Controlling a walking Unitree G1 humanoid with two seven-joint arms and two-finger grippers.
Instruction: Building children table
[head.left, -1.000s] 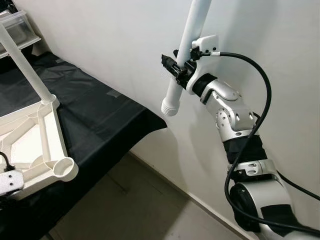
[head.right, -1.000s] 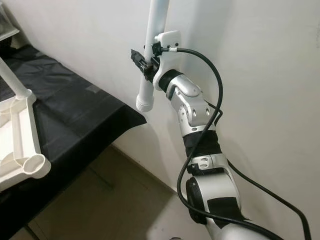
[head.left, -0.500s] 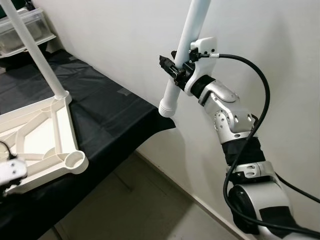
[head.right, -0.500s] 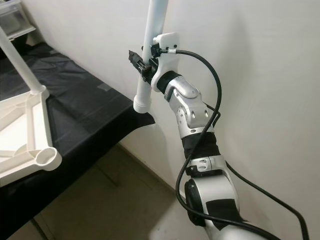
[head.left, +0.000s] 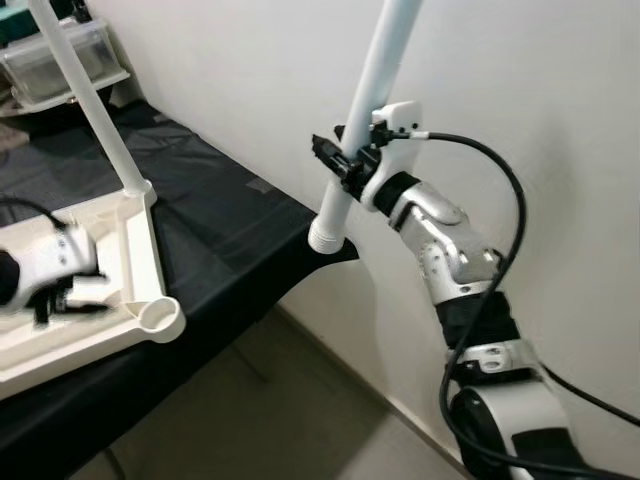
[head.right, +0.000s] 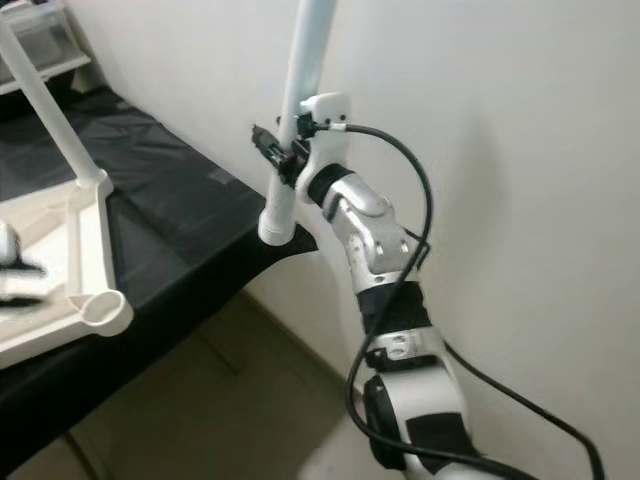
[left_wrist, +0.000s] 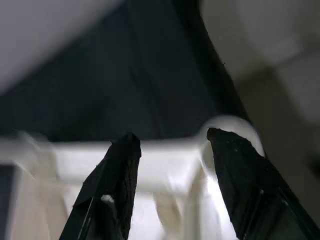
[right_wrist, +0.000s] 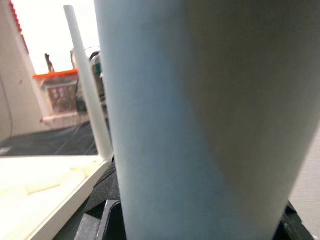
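The white children's table top (head.left: 140, 250) lies upside down on a black-covered table (head.left: 220, 220). One white leg (head.left: 95, 110) stands screwed into its far corner, and the near corner socket (head.left: 160, 318) is empty. My right gripper (head.left: 345, 165) is shut on a second white leg (head.left: 375, 90), held nearly upright beside the black table's corner, threaded end (head.left: 325, 238) down. This leg (right_wrist: 195, 115) is very close in the right wrist view. My left gripper (head.left: 50, 278), blurred, hovers over the table top. Its fingers (left_wrist: 117, 185) are open, with the white frame (left_wrist: 160, 167) beyond them.
A clear storage bin (head.left: 60, 60) sits on a shelf at the far left. A white wall (head.left: 520, 100) runs close behind my right arm. Bare floor (head.left: 300, 420) lies below the black table's corner.
My left gripper has risen from the lower left to over the table top. The right gripper has carried the leg slightly left and down, toward the black table's corner. The camera has shifted.
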